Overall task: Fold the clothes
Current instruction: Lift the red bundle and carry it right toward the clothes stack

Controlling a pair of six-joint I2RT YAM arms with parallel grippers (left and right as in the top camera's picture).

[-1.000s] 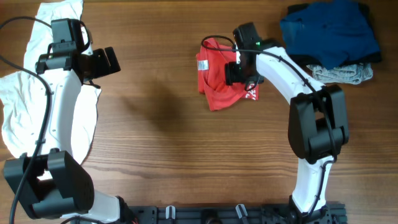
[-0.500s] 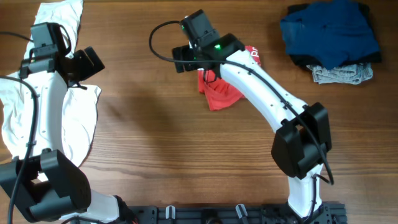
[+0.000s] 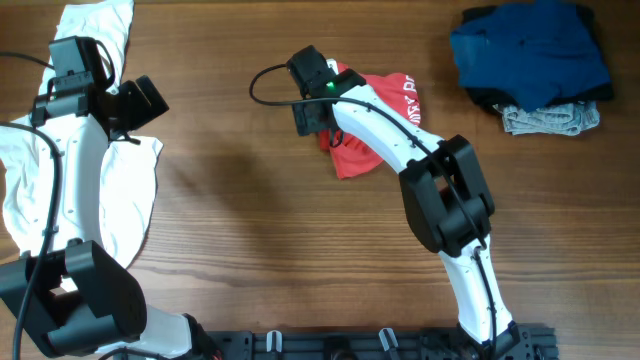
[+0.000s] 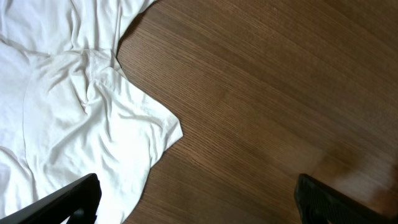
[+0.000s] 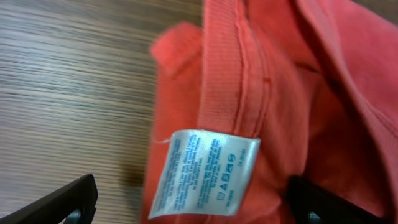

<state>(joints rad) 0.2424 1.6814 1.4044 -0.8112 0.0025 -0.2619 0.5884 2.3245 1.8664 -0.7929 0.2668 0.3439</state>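
The red T-shirt [image 3: 372, 130] lies bunched at the far middle of the bench [image 3: 260, 230]. It sits apart from the white shirt [image 3: 60, 190] spread along the left edge and from the dark blue garment [image 3: 530, 50] and grey piece [image 3: 550, 118] in the far right corner.

The right jaws stand wide open and hold nothing. They hover over the T-shirt's left edge, where the ribbed collar [image 5: 236, 68] and white care label [image 5: 208, 171] show. The left jaws are equally wide and empty, above the white shirt's hem [image 4: 155, 124].

The red cloth looks like light, limp knit that will sag and drag rather than keep its shape. The doubled collar rib is probably the firmest place to pinch. A shoulder seam would be better for spreading it flat, though none can be picked out in the heap.
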